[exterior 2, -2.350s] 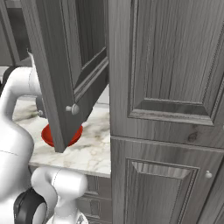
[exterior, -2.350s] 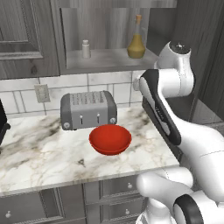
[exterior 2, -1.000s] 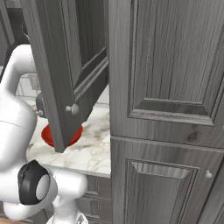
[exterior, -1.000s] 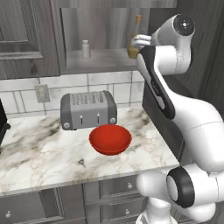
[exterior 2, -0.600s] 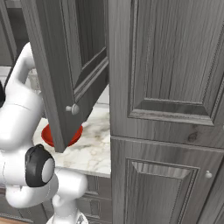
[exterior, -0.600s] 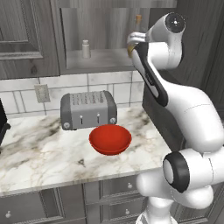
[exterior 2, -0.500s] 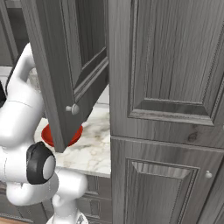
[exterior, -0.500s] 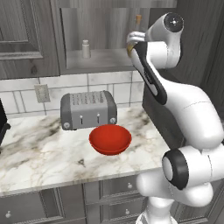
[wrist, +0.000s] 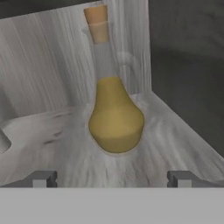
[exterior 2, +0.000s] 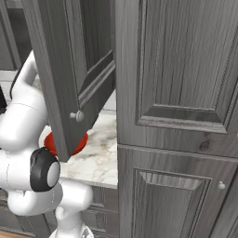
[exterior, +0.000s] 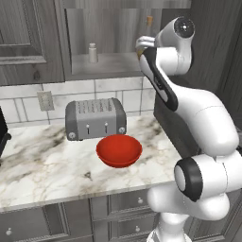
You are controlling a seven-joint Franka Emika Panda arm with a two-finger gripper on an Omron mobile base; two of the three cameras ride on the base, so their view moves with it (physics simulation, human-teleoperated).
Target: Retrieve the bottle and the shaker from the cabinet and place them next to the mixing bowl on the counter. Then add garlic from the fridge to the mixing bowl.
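The bottle (wrist: pixel 114 114), pear-shaped with amber liquid and an orange-brown stopper, stands upright on the cabinet shelf (wrist: pixel 175 144) near its right wall. My gripper (wrist: pixel 113 179) is open and level with the bottle's base, a short way in front of it, with one fingertip (wrist: pixel 43 178) on each side and nothing between them. In the left base view my arm (exterior: pixel 163 80) reaches up into the niche and only the bottle's stopper (exterior: pixel 149 21) shows above the hand. The shaker (exterior: pixel 92 52) stands further left on the shelf. The red mixing bowl (exterior: pixel 119 150) sits on the counter (exterior: pixel 42 165). Garlic and fridge are out of view.
A grey toaster (exterior: pixel 95 118) stands behind the bowl against the tiled wall. The open cabinet door (exterior 2: pixel 69 74) hangs out over the counter and hides most of the bowl (exterior 2: pixel 50 143) in the right base view. Tall panelled doors (exterior 2: pixel 181 116) stand at the right.
The arm has risen and pushed the hand into the niche toward the bottle, now covering most of it in the left base view. The jaws stayed open.
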